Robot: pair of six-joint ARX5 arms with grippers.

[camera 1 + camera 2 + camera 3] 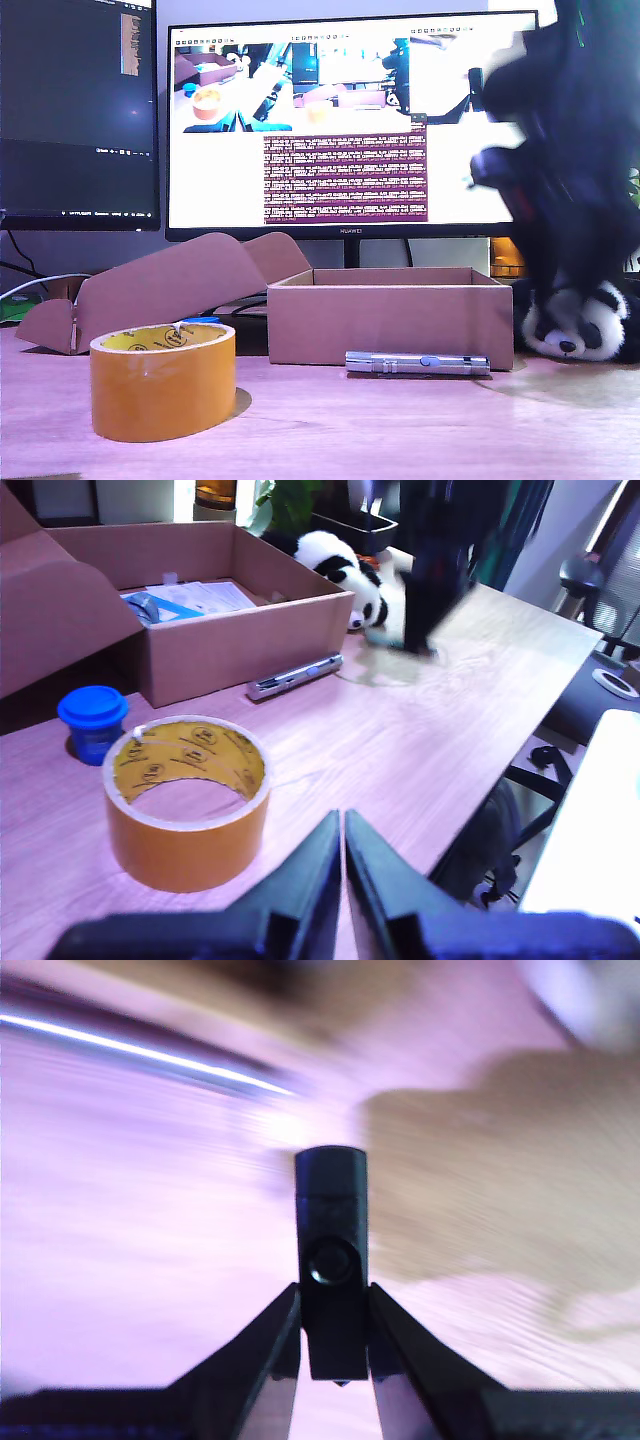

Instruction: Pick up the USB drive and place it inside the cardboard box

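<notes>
Brown and plain-sided, the cardboard box (390, 318) sits on the wooden table (400, 430), well away from our first gripper (344, 825); papers lie on its floor in the first wrist view. At its left side its cardboard lid flap stands open, with two monitors (345, 120) behind. Our second arm shows as a dark blur at the exterior view's right, over a panda toy (575, 330). Closest ahead of our first gripper's fingertips stands a roll of orange tape (187, 800), upright on its edge ring, and beyond it a small blue lidded jar (93, 720). A silver tube (418, 363) lies flat just beside the box's front wall. Our first gripper's fingers are pressed together with nothing between them. Our second gripper (335, 1330) has its fingers clamped on the USB drive (332, 1260), which stands lengthwise out past the tips; the background there is smeared, so we cannot tell what lies beneath it
</notes>
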